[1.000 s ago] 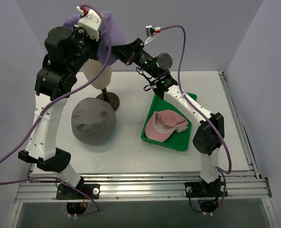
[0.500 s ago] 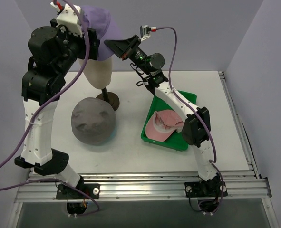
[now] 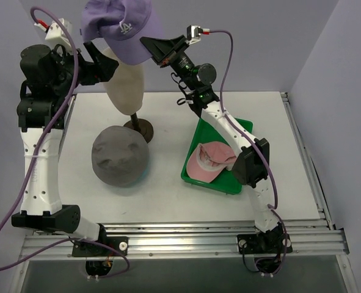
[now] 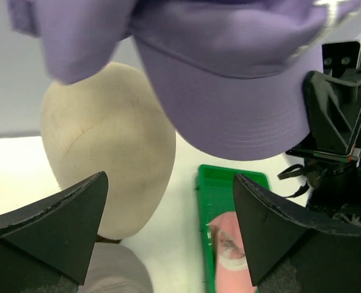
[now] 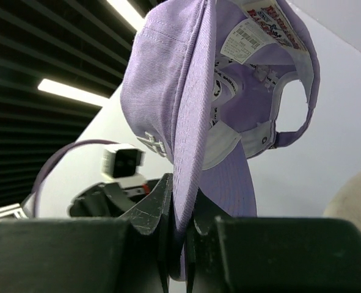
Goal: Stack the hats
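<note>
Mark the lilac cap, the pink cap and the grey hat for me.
lilac cap (image 3: 115, 23): top view, crown beside the logo.
pink cap (image 3: 198, 165): top view, its pink outer fabric.
grey hat (image 3: 120, 155): top view, middle of its top.

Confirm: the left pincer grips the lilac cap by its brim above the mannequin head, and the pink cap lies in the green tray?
No. The right pincer grips the lilac cap by its brim, as the right wrist view shows; the left pincer stands open. Rest holds.
</note>
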Controlling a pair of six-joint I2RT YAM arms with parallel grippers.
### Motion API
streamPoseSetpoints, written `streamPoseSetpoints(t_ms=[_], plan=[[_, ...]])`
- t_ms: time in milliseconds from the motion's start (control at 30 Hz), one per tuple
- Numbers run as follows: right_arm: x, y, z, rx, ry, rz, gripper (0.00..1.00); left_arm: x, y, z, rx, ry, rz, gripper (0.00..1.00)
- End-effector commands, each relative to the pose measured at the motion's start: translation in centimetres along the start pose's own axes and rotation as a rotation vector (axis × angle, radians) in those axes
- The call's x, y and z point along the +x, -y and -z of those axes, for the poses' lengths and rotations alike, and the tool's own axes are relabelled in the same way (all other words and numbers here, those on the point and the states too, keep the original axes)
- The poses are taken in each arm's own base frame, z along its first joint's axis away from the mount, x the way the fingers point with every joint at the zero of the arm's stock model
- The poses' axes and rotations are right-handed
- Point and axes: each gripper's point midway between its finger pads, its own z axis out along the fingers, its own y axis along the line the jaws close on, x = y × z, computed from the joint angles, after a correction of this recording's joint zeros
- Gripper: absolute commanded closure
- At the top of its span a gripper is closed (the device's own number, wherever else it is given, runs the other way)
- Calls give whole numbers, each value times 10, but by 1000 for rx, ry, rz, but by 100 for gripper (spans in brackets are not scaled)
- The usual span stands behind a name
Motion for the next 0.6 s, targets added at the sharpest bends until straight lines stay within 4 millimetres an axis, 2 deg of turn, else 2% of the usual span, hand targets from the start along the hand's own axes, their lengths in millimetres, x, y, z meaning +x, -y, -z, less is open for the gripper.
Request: streamPoseSetpoints(t_ms=[0, 33, 133, 167, 200, 233, 267, 300, 333, 567], plan=[[-22, -29, -1, -108, 65, -17, 100, -28, 28, 5, 270, 98, 150, 8], [-21, -30, -1, -110, 64, -23, 100, -16, 27, -1, 307, 66, 171, 3], [-20, -32, 0, -121, 59, -51, 100, -24, 35, -3, 375, 122, 155, 0], [-18, -30, 2, -115, 56, -61, 100, -18, 38, -4, 406, 107, 186, 2], [-19, -30, 3, -117, 62, -68, 100, -29, 45, -2, 452, 157, 164, 3], [-19, -35, 4, -135, 64, -79, 100, -28, 47, -2, 475, 162, 175, 3], [-19, -36, 5, -139, 64, -85, 100, -24, 45, -5, 478, 151, 207, 3], [-19, -37, 6, -146, 64, -89, 100, -32, 49, -4, 500, 191, 187, 3], [-18, -39, 6, -151, 61, -93, 100, -33, 49, -5, 505, 195, 193, 3], [-13, -45, 12, -198, 62, -154, 100, -24, 43, -20, 523, 185, 256, 3]])
